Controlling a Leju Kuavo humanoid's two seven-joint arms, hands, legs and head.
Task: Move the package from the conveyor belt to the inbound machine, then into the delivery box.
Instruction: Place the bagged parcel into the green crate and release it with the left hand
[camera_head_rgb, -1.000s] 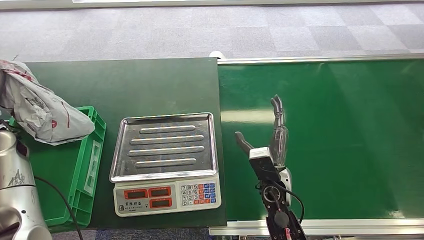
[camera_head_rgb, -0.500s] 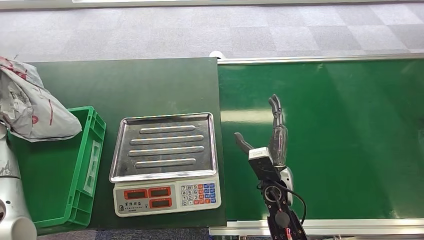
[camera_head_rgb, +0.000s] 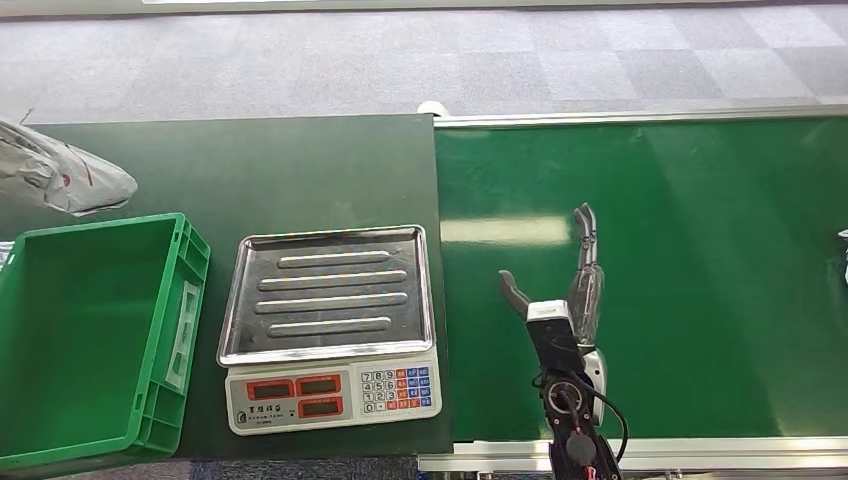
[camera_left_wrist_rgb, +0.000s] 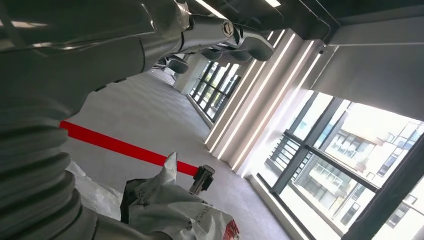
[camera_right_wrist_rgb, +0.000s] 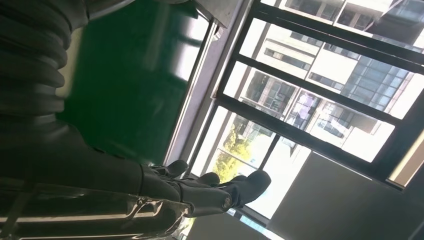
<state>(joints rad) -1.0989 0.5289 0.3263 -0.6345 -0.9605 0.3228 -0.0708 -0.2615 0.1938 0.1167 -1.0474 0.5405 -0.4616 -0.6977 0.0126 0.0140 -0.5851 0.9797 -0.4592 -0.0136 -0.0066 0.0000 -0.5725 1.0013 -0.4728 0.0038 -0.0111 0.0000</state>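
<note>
Nearest the robot, its right hand stands edge-up over the conveyor belt, dark slender fingers stretched straight and close together, the thick thumb splayed well apart; it holds nothing. Below it the wrist shows a pale block, a round joint and a looping black cable. The belt is a smooth, slightly glossy green sheet with a pale sheen across it, framed by thin silver rails.

Just beside the belt, on a matte dark green table, sits the inbound machine, a weighing scale: a white plastic base with red display windows and a keypad of small coloured keys, topped by a rectangular stainless tray with rounded corners and four raised ribs. The tray is bare.

To its left stands the delivery box, a bright green moulded plastic crate with ribbed outer walls, a pale label on the side facing the scale and a smooth floor.

Farther back, at the table's left edge, the package is a crumpled grey-white plastic mailer with red print, beyond the crate and outside it. In the left wrist view the same wrinkled bag sits against the left hand, by its grey ribbed cover; whether the fingers clasp it I cannot tell.

Grey carpet tiles lie beyond.
</note>
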